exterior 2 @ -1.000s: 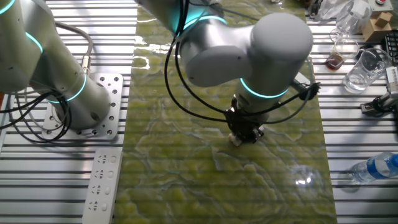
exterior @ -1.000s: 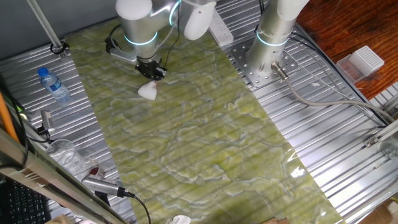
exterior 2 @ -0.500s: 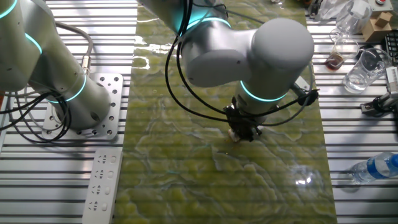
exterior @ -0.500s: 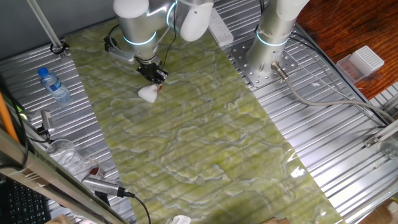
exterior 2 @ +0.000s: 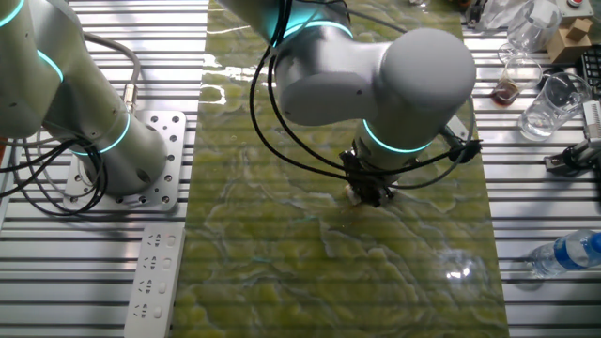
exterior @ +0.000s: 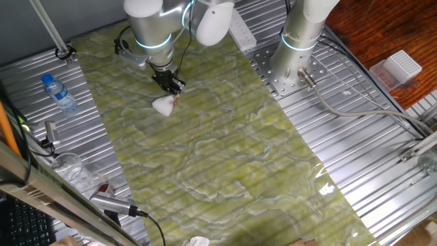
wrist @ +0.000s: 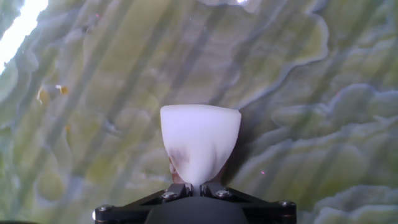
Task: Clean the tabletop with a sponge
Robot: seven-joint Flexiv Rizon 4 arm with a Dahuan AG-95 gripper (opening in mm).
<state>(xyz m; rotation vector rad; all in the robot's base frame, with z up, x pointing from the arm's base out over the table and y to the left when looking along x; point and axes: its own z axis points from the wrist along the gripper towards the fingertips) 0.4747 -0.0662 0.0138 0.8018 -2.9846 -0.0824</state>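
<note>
The green-yellow marbled tabletop (exterior: 218,143) fills the middle of both fixed views (exterior 2: 310,263) and the whole hand view (wrist: 311,93). My gripper (exterior: 171,91) is shut on the white sponge (exterior: 164,105), pinching its narrow end. The sponge's wide end presses on the sheet near its far left part. In the hand view the sponge (wrist: 199,143) sticks out from between the black jaws, with a faint brown stain low on it. In the other fixed view the gripper (exterior 2: 368,194) mostly hides the sponge (exterior 2: 354,195).
A water bottle (exterior: 58,92) stands on the ribbed metal at left. A second arm's base (exterior: 300,41) and a power strip (exterior: 242,31) stand behind. Glasses (exterior 2: 545,103) and a small white scrap (exterior: 198,241) sit near the sheet's edges. Small orange specks (wrist: 46,93) lie on the sheet.
My gripper and the sponge have slid a little across the sheet, and the wrist has turned slightly. The grip on the sponge is unchanged.
</note>
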